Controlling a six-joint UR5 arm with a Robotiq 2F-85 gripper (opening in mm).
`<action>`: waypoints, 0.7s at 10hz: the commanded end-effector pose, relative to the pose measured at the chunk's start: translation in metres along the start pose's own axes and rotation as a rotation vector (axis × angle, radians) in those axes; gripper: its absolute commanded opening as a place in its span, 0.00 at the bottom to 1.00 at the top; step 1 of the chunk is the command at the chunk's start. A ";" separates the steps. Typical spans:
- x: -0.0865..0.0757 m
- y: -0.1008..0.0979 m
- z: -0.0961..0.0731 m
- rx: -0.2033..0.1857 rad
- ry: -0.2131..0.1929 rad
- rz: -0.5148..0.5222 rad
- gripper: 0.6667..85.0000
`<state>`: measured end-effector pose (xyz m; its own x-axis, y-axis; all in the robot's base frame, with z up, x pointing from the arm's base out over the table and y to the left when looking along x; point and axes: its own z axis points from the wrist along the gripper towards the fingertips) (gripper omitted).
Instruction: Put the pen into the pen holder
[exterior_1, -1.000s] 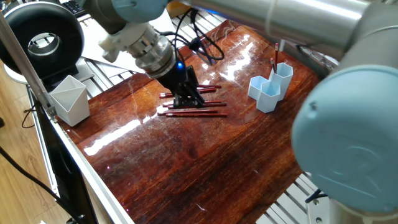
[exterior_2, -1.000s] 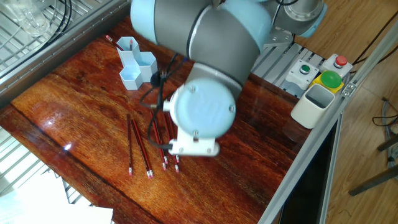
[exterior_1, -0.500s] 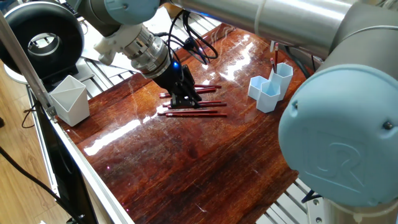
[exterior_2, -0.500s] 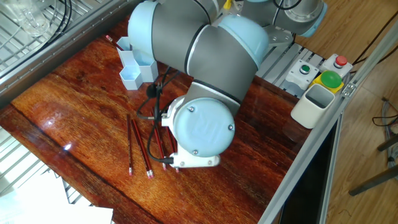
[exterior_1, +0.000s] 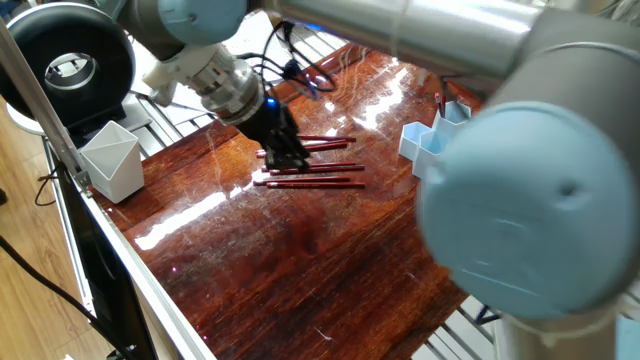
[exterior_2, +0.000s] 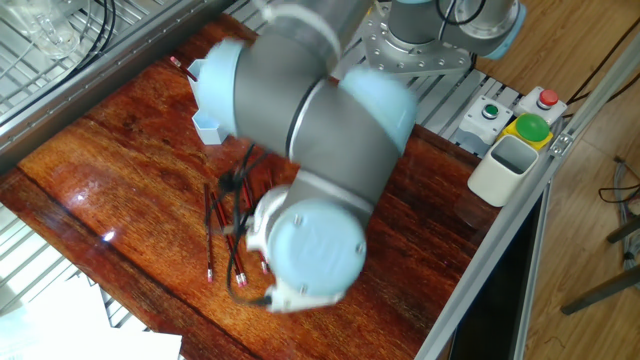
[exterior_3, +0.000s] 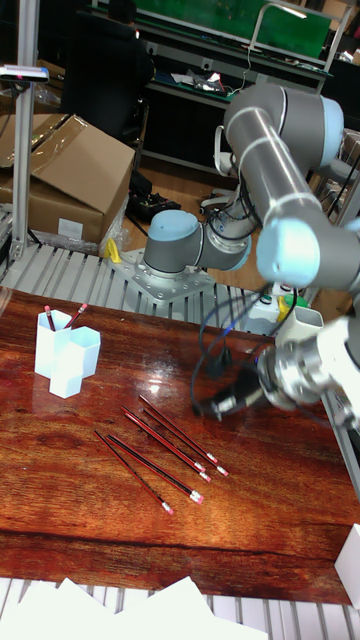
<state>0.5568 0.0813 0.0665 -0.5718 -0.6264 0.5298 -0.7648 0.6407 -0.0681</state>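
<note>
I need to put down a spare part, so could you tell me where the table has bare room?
Bare wood runs along the near edge, between the pale cup and the loose pens. It is crowded round the pens, where the pincer works, and by the pen holder.

A pale angular cup (exterior_1: 112, 160) stands near the table (exterior_1: 300, 260) edge.

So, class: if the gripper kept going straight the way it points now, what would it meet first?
Probably the loose red pens on the table; the gripper points down at them. Whether it already touches one is unclear.
</note>
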 end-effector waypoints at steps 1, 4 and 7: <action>-0.031 -0.027 0.010 0.042 -0.019 -0.053 0.32; -0.045 -0.017 0.022 0.003 -0.069 -0.065 0.36; -0.048 -0.005 0.034 -0.020 -0.095 -0.074 0.36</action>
<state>0.5823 0.0865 0.0258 -0.5385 -0.6935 0.4786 -0.8026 0.5951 -0.0407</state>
